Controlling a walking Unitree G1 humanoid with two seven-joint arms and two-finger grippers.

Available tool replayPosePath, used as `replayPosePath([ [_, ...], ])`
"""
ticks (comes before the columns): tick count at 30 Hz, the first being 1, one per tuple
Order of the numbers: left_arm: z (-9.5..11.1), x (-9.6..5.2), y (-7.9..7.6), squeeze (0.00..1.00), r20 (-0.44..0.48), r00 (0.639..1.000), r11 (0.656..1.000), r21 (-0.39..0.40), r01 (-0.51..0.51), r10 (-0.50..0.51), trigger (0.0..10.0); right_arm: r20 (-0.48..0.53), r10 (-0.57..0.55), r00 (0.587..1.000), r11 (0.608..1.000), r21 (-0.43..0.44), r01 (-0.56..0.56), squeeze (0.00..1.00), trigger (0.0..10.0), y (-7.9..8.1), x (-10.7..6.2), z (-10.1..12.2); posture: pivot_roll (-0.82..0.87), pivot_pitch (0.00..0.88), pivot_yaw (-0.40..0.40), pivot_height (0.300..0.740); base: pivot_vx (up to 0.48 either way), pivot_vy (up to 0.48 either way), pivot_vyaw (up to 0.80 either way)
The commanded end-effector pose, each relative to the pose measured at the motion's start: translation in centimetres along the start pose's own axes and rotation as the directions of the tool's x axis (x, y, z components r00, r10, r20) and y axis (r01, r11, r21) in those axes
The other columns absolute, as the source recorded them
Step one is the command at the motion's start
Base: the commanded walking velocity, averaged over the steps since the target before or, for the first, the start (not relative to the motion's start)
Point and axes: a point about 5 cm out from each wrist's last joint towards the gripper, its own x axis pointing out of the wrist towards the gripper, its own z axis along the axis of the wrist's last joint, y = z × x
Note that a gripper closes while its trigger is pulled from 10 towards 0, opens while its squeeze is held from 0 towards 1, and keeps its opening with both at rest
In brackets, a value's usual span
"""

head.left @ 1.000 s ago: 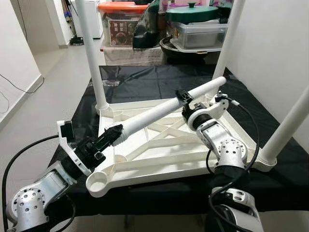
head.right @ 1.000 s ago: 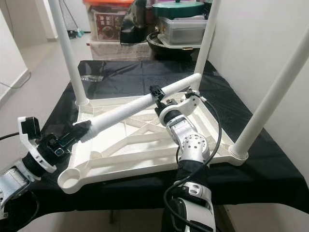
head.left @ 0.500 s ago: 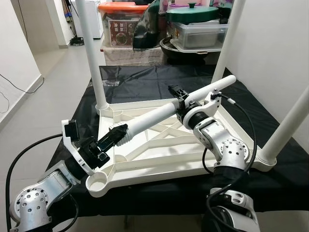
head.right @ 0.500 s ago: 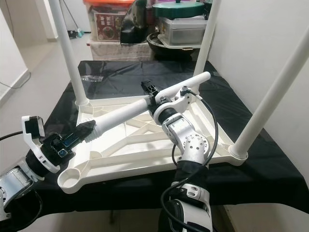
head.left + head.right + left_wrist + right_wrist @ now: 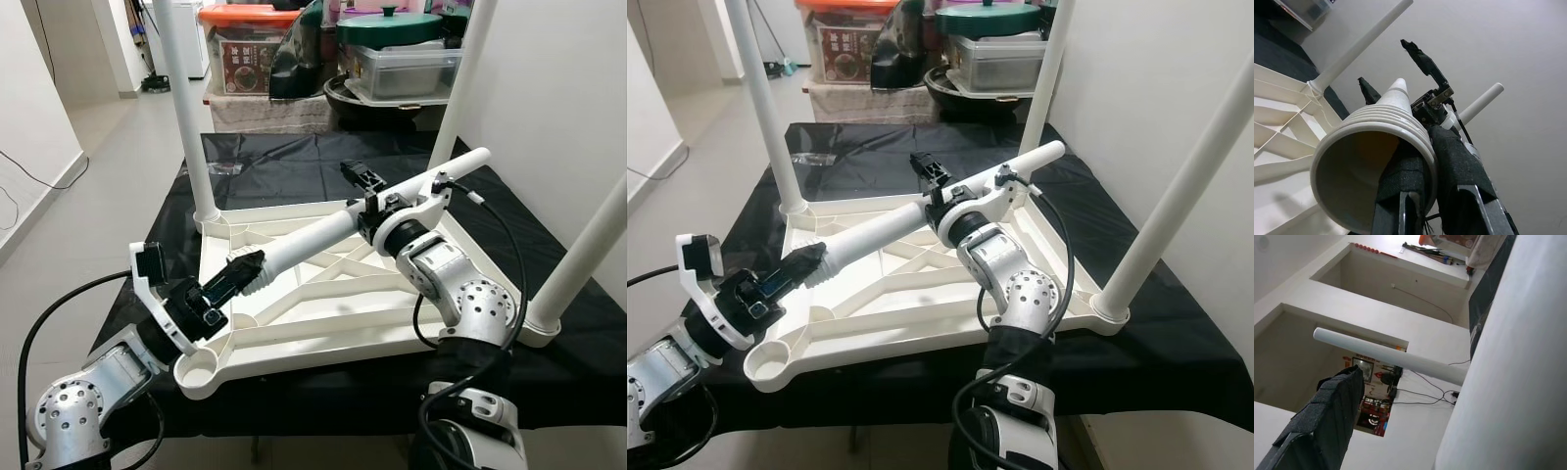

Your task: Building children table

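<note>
The left gripper clamps one table leg (image 5: 313,231).

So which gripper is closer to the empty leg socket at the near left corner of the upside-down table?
The left gripper. It grips the loose leg's ribbed end just above and behind the empty socket. The right gripper is open around the leg's middle, farther back over the table frame.
</note>
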Motion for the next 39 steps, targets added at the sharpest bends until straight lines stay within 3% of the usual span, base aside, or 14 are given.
replayPosePath([
  [1,-0.2,0.0,0.2,0.0,0.009,1.0,1.0,-0.022,-0.001,0.001,0.0,-0.053,-0.008,0.999,0.995,0.095,0.013,0.0,10.0,-1.0,-0.2,-2.9,0.02,0.0,-0.046,0.74,0.0,0.0,0.0],
  [10,-0.2,0.0,0.2,0.0,0.012,1.0,1.0,-0.031,-0.003,0.004,0.0,-0.069,-0.003,0.998,0.995,0.099,0.01,0.0,10.0,-1.0,-0.3,-3.3,0.02,0.0,-0.047,0.74,0.0,0.0,0.0],
  [11,-0.3,-0.1,0.2,0.0,0.009,1.0,1.0,-0.031,-0.003,0.004,0.0,-0.077,0.002,0.997,0.994,0.107,0.006,0.0,0.0,-1.0,-0.3,-3.5,0.02,0.0,-0.048,0.74,0.0,0.0,0.0],
  [28,-0.5,-0.2,0.3,0.0,-0.006,1.0,0.999,-0.032,-0.008,0.008,0.0,-0.079,0.001,0.997,0.993,0.115,0.008,0.0,0.0,-1.0,-0.3,-3.5,0.02,0.0,-0.042,0.74,0.0,0.0,0.0],
  [29,-0.6,-0.2,0.4,0.0,-0.018,1.0,0.999,-0.026,-0.02,0.02,6.4,-0.073,0.002,0.997,0.993,0.117,0.007,0.0,0.0,-1.0,-0.3,-3.3,0.02,0.0,-0.041,0.74,0.0,0.0,0.0],
  [30,-0.8,-0.3,0.6,0.0,-0.035,0.999,0.999,-0.025,-0.042,0.041,10.0,-0.067,0.004,0.998,0.993,0.118,0.004,0.0,0.0,-0.9,-0.3,-3.1,0.02,0.0,-0.041,0.74,0.0,0.0,0.0],
  [37,-1.2,-0.6,1.3,0.0,-0.08,0.992,0.994,-0.037,-0.1,0.096,10.0,-0.048,0.013,0.999,0.993,0.12,-0.007,0.0,0.0,-0.6,-0.2,-2.5,0.02,0.0,-0.043,0.74,0.0,0.0,0.0],
  [38,-1.3,-0.8,1.4,0.68,-0.087,0.991,0.993,-0.04,-0.11,0.106,10.0,-0.04,0.015,0.999,0.993,0.121,-0.01,0.0,0.0,-0.5,-0.1,-2.2,0.02,0.0,-0.043,0.74,0.0,0.0,0.0],
  [39,-1.4,-1.1,1.6,1.0,-0.087,0.989,0.991,-0.045,-0.127,0.123,10.0,-0.023,0.024,0.999,0.992,0.123,-0.021,0.0,0.0,-0.2,0.0,-1.7,0.03,0.0,-0.044,0.74,0.0,0.0,0.0],
])
